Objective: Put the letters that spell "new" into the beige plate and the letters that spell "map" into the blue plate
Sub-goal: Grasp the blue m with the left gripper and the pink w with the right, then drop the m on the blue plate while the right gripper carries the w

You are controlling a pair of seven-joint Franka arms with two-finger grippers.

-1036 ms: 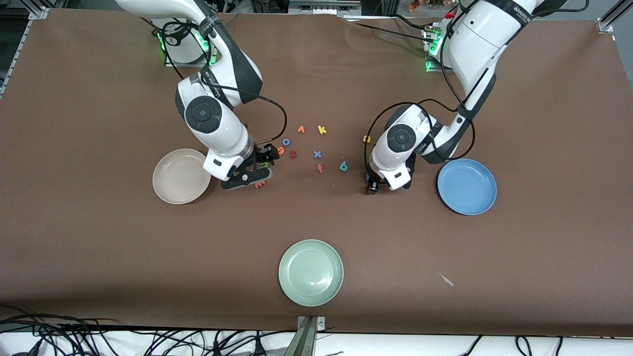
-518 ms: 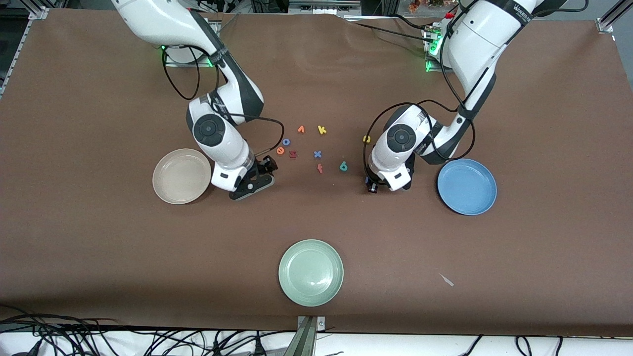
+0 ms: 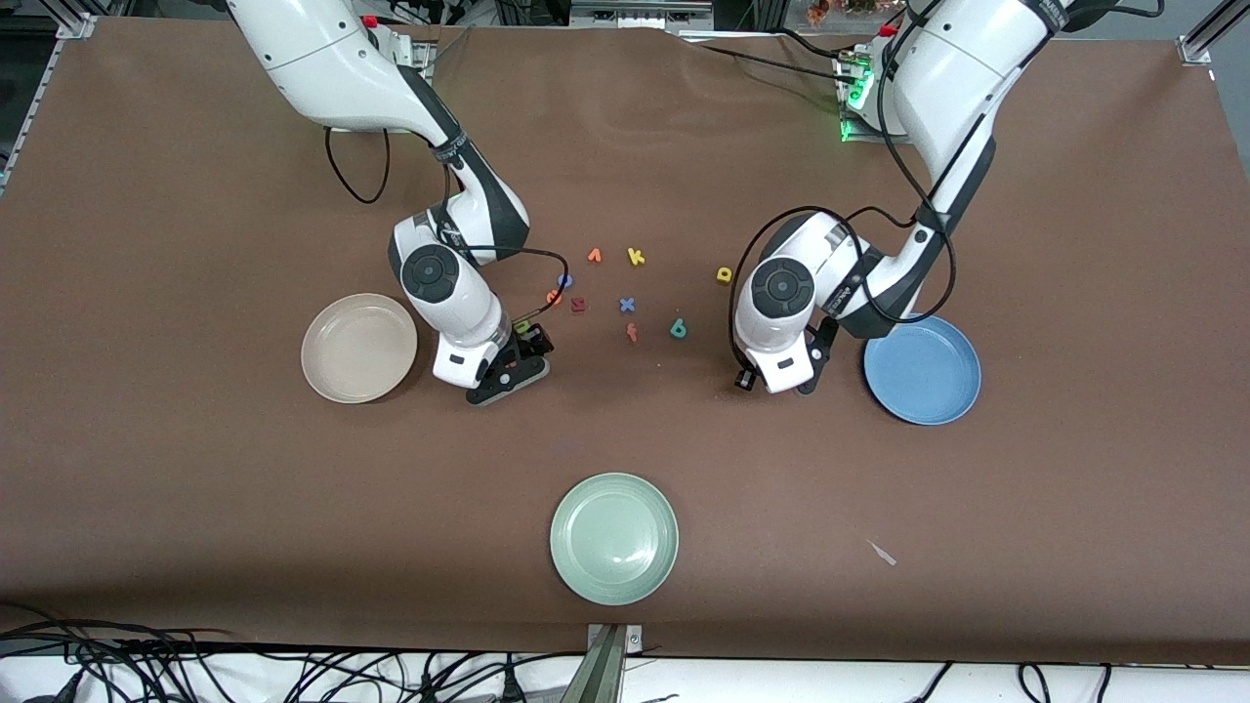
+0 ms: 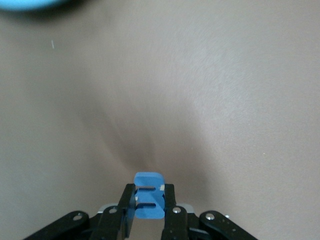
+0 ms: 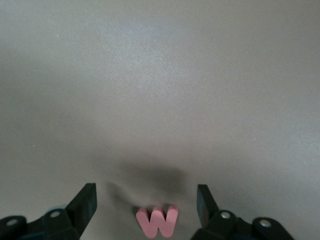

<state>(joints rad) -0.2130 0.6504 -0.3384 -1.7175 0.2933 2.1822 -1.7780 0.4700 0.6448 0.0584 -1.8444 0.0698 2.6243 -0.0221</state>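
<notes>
My left gripper (image 4: 149, 189) is shut on the blue m (image 4: 148, 202), held low over the table beside the blue plate (image 3: 922, 368); that plate's rim (image 4: 27, 4) shows in the left wrist view. My right gripper (image 5: 146, 192) is open, its fingers astride the pink w (image 5: 157, 222) lying on the table. In the front view it (image 3: 506, 376) stands beside the beige plate (image 3: 357, 348) and hides the w. The green n (image 3: 522, 326) lies by its wrist. The orange e (image 3: 554, 298), teal p (image 3: 678, 329) and yellow a (image 3: 724, 274) lie between the arms.
An orange v (image 3: 594, 256), yellow k (image 3: 636, 257), blue o (image 3: 564, 280), dark red letter (image 3: 578, 305), blue x (image 3: 627, 305) and red f (image 3: 632, 333) lie mid-table. A pale green plate (image 3: 613, 538) sits nearer the front camera. A cable (image 3: 547, 256) loops over the letters.
My left gripper has shut on the blue m and shifted a little toward the blue plate. My right gripper has moved nearer the front camera, from the green n to over the w.
</notes>
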